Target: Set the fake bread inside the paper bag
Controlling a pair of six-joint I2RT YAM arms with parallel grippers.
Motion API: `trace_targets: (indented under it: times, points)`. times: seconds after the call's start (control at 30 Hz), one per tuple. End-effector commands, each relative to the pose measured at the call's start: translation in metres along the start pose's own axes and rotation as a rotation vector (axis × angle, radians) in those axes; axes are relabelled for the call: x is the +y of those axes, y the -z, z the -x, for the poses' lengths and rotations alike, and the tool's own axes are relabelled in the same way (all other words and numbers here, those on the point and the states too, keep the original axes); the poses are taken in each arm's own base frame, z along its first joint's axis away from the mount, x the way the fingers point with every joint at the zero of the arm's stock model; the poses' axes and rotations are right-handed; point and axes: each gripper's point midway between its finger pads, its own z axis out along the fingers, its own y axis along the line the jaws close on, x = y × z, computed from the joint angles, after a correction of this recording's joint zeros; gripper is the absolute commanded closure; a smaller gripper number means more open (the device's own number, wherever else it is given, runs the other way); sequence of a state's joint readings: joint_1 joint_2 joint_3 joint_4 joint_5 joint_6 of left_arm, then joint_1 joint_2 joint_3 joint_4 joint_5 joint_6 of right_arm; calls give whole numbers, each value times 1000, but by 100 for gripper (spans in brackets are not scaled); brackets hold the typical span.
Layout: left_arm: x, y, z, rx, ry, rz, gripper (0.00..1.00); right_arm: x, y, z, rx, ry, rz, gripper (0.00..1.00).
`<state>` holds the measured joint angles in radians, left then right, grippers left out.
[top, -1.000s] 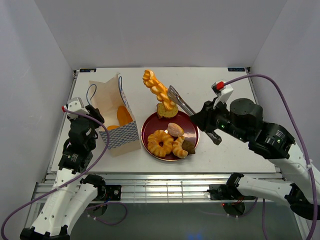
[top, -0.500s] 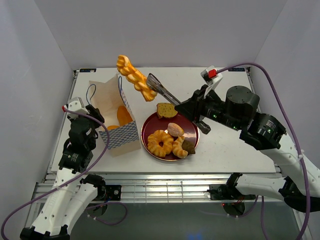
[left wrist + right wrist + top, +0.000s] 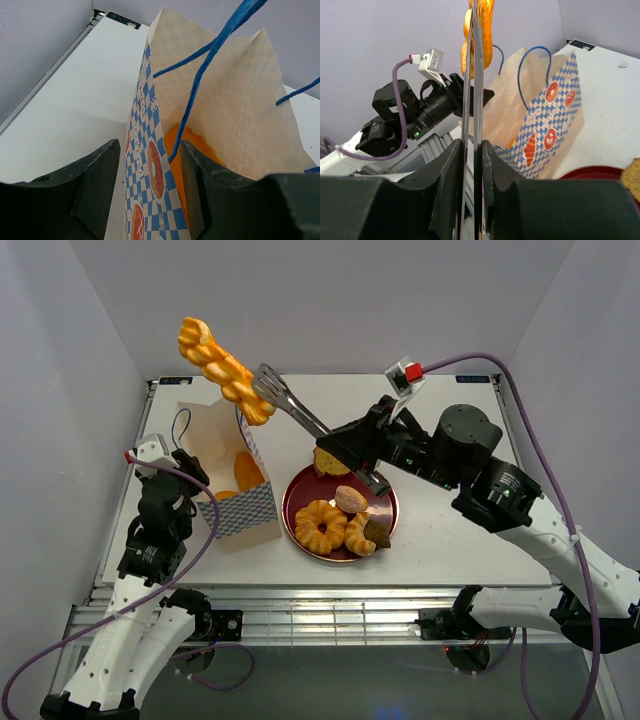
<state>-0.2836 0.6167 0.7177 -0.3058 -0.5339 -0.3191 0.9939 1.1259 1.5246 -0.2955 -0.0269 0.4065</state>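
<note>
Clamped shut in the right gripper (image 3: 342, 442) on a pair of metal tongs (image 3: 293, 405), and through them on the fake bread in hand — the long twisted braid (image 3: 222, 368), pinched near its lower end only. Hanging tilted in the upper left of the top view, above the open mouth of the paper bag (image 3: 243, 512) and not yet inside. At the left edge of that bag: the left gripper (image 3: 150, 157), fingers (image 3: 97, 170) open around the paper wall. Already lying in the bag, two orange pieces (image 3: 243, 472). Waiting on the dark-red plate (image 3: 392, 505) at centre, a ring doughnut (image 3: 322, 525), an oval roll (image 3: 351, 499) and smaller bits.

Likely trouble, judging from here:
- Swinging or slipping out of the tongs, given a glossy surface and a grip so far from the middle.
- Catching on the blue cord handles (image 3: 192, 100) or the paper rim on the way down, given such length and slant — then folding the rim in, or dragging the light bag over.
- Jamming crosswise on the pieces below and ending up poking out.

Best lowered end-first and near upright, and released only once well inside.
</note>
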Motion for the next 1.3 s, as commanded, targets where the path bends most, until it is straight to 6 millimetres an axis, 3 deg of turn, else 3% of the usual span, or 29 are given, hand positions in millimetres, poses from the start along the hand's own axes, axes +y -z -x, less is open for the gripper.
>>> trace_targets:
  times: [0.0, 0.27, 0.5, 0.67, 0.87, 1.27]
  points:
    - [1, 0, -2, 13, -14, 4, 38, 21, -12, 21, -130, -67, 83, 92]
    - [0, 1, -2, 12, -13, -1, 38, 12, -38, -29, -118, -154, 46, 92]
    - [0, 1, -2, 12, -13, 0, 38, -6, -38, -62, -116, -207, -39, 92]
    - [1, 1, -1, 11, -13, 3, 38, -27, -32, -78, -112, -213, -124, 92]
    - [1, 0, -1, 11, -12, 5, 39, -34, -28, -90, -104, -225, -142, 92]
    - [1, 1, -1, 13, -13, 6, 38, -20, -42, -114, 19, -207, -71, 92]
